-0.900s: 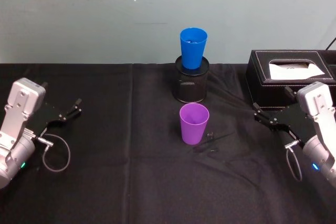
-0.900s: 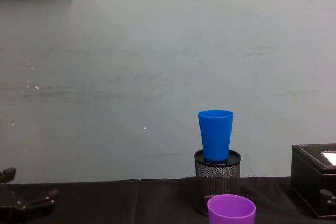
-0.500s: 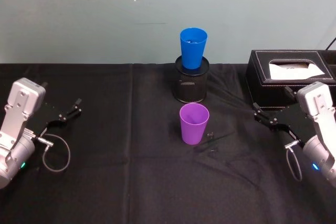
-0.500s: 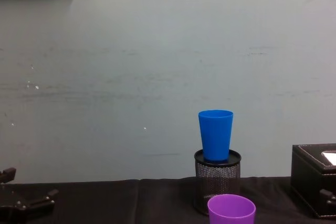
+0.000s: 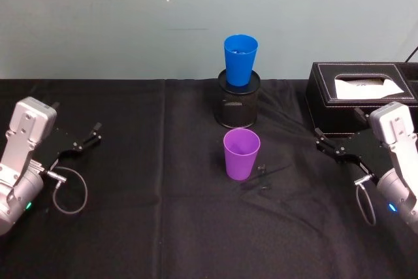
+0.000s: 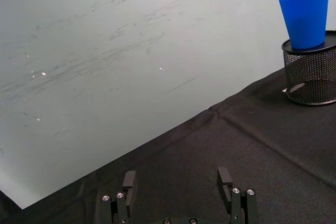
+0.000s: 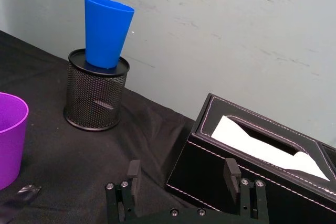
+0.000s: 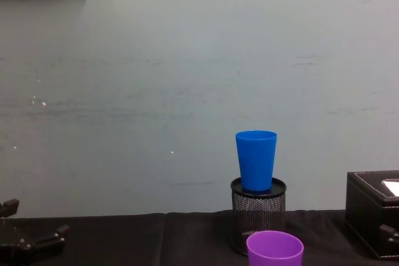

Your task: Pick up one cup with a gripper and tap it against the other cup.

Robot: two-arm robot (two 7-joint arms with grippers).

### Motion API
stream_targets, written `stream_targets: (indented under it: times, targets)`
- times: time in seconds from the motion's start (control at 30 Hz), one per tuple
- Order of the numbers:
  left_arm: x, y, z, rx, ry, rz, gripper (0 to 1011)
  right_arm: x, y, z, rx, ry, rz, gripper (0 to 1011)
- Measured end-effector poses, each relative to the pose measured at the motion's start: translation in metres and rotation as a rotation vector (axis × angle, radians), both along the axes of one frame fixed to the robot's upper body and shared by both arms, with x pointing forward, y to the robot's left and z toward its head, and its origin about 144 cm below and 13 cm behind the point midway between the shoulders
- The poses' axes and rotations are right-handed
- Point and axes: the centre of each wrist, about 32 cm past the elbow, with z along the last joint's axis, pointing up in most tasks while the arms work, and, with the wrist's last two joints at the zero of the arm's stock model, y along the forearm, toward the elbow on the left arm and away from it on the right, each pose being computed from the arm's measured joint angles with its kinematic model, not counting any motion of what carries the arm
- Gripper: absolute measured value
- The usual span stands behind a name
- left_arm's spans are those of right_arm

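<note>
The purple cup [image 5: 241,153] stands upright on the black cloth at the table's middle, and its rim [image 8: 275,246] shows low in the chest view. Behind it the blue cup [image 5: 240,59] stands upright on top of a black mesh holder [image 5: 238,106]; the pair also shows in the right wrist view, blue cup [image 7: 106,31] above purple cup [image 7: 10,137]. My left gripper [image 5: 76,118] rests open at the far left, well away from both cups, its jaws empty [image 6: 176,179]. At the far right my right gripper [image 5: 338,126] stands open and empty [image 7: 182,174] beside the tissue box.
A black tissue box [image 5: 356,89] with white tissue sits at the back right, close behind the right gripper. A small black scrap [image 5: 261,169] lies just right of the purple cup. Cable loops hang by both wrists. A pale wall closes the back.
</note>
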Motion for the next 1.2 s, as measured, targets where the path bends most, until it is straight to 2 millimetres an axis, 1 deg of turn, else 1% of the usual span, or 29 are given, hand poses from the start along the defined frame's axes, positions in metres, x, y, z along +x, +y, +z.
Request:
stream_targets:
  times: [0.77, 0.9, 1.1, 1.2]
  targets:
    - [0.000, 0.000, 0.000, 0.000, 0.000, 0.000, 1000, -0.002, 0.001, -0.001, 0.006, -0.002, 0.004, 1003]
    - [0.000, 0.000, 0.000, 0.000, 0.000, 0.000, 1000, -0.007, 0.008, -0.005, 0.026, 0.002, 0.036, 1003]
    - [0.000, 0.000, 0.000, 0.000, 0.000, 0.000, 1000, -0.018, 0.027, -0.015, 0.083, 0.033, 0.140, 1003]
    - [0.000, 0.000, 0.000, 0.000, 0.000, 0.000, 1000, -0.021, 0.033, -0.016, 0.102, 0.043, 0.174, 1003]
